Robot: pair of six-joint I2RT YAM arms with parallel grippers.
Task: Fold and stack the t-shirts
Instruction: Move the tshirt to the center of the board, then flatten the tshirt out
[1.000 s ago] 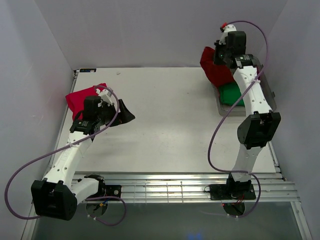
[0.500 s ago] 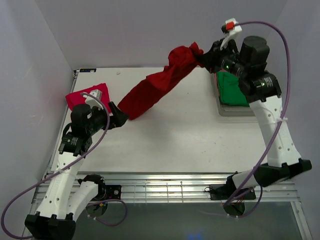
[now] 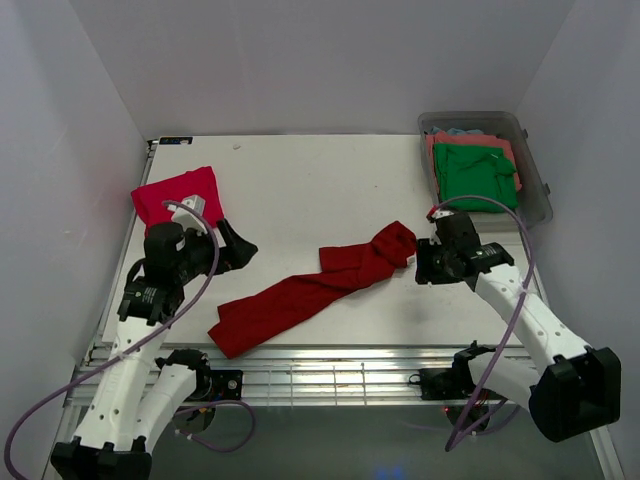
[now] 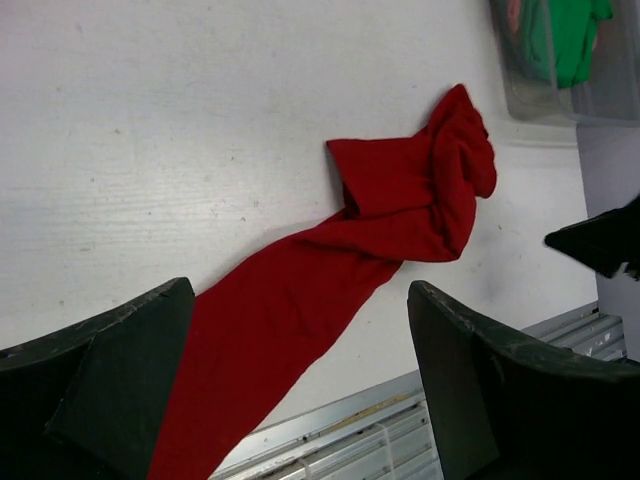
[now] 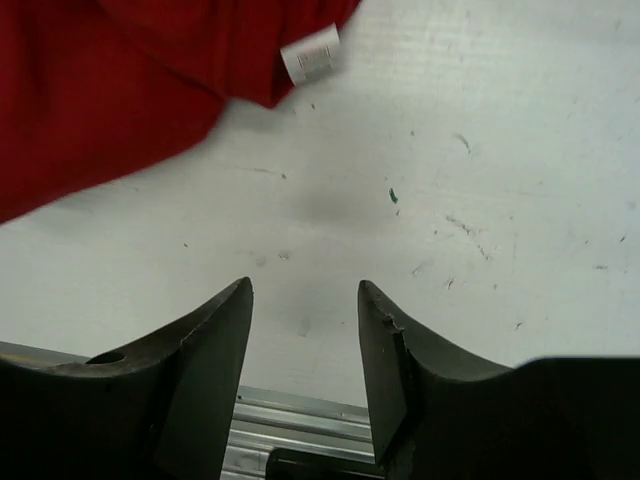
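A dark red t-shirt (image 3: 310, 290) lies crumpled in a long diagonal strip on the table, from the front left up to a bunched end at the right. My right gripper (image 3: 420, 262) sits just right of that bunched end, open and empty; in its wrist view (image 5: 305, 287) the cloth (image 5: 120, 90) with its white label (image 5: 310, 55) lies apart from the fingers. My left gripper (image 3: 240, 246) hangs wide open above the table, left of the strip; its wrist view (image 4: 300, 288) looks down on the shirt (image 4: 330, 270). A folded pinkish-red t-shirt (image 3: 175, 195) rests at the back left.
A clear grey tub (image 3: 535, 190) at the back right holds a green t-shirt (image 3: 475, 172) on top of a coral one (image 3: 432, 148). The metal rail (image 3: 350, 365) runs along the table's front edge. White walls close in the left, right and back sides.
My right arm swung the dark red t-shirt from the tub out over the table, lowered it and opened, letting it go. The shirt now lies crumpled. The left arm barely shifted.
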